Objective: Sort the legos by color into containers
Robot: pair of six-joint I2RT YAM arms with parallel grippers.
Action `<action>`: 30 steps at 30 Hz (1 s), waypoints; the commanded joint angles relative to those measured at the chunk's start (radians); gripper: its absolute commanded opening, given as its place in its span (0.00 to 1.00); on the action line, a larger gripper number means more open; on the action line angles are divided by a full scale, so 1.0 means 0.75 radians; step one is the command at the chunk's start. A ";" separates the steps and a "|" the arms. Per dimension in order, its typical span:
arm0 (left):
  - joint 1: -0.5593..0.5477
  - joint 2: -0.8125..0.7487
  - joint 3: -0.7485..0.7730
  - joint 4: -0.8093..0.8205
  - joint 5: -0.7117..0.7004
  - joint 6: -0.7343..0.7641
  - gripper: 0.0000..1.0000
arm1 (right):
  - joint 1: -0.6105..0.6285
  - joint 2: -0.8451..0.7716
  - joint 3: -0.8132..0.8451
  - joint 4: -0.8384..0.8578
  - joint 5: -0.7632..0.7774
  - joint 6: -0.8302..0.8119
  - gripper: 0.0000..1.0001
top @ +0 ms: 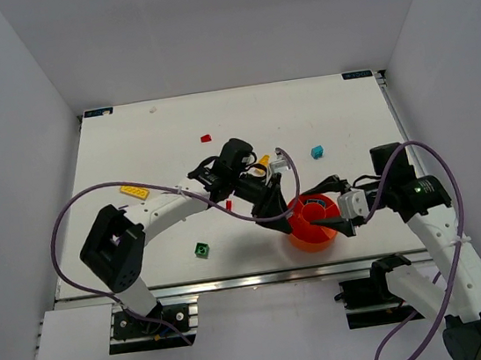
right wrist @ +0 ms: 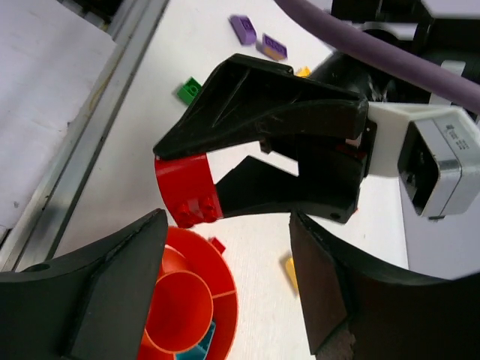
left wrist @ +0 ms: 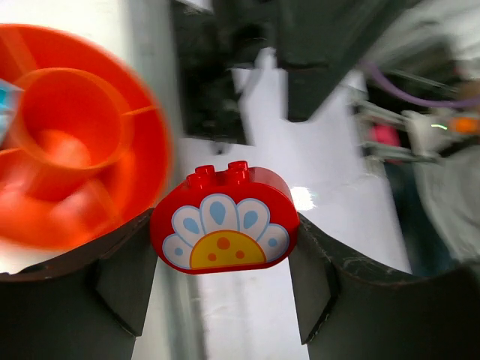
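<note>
Top external view: the round orange-red plastic tray sits near the front edge of the white table, right of centre; the left gripper and the right gripper meet over it. Loose on the table, well apart from the tray: a flat yellow plate, a small green brick, a small cyan brick and a small red piece.

Left wrist view: the left gripper is clamped on a red arched plastic brick with a printed flower, studs up, one finger at each end; the tray lies just beside it; the central cup is too blurred to read.

Right wrist view: the right gripper stands wide with nothing between its fingers, above the tray; a cyan piece lies in one wedge compartment; two purple bricks lie on the far table.

Progress, as a judgement: early; one cyan piece is binned; the arched brick is near delivery; green, yellow, purple, cyan and red pieces are not yet sorted.
</note>
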 commanded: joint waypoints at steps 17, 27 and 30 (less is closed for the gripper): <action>0.026 0.180 0.296 -0.448 -0.137 0.391 0.25 | -0.002 -0.106 -0.122 0.373 0.205 0.540 0.66; 0.012 0.162 0.316 -0.399 -0.157 0.367 0.24 | -0.008 -0.151 -0.155 0.457 0.319 0.661 0.64; 0.012 0.188 0.349 -0.424 -0.112 0.377 0.25 | -0.008 -0.151 -0.161 0.470 0.311 0.677 0.64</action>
